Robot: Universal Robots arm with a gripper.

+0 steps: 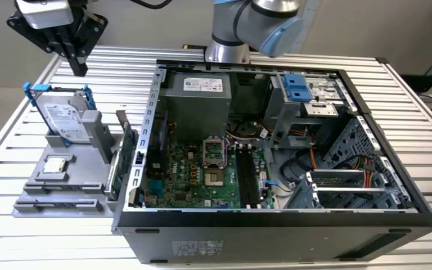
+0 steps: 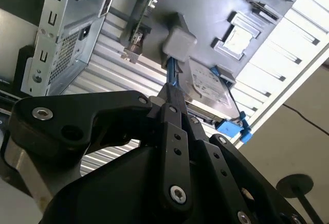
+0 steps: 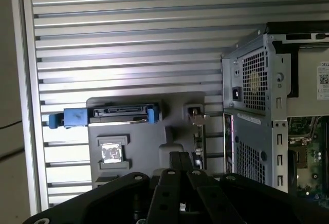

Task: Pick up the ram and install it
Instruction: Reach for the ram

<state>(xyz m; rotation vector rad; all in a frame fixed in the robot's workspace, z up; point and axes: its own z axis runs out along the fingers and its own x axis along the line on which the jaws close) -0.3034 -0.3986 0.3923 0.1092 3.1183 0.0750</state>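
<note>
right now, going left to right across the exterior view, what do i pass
hard drive → cpu socket → black slots → drive cage

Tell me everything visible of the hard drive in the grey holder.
The hard drive is a flat silver metal box with a white label on its face, framed by a blue plastic carrier with tabs at its ends. It stands on edge, leaning back slightly, slotted into the grey holder on the slatted table, at the exterior view's left of the open computer case.
</note>
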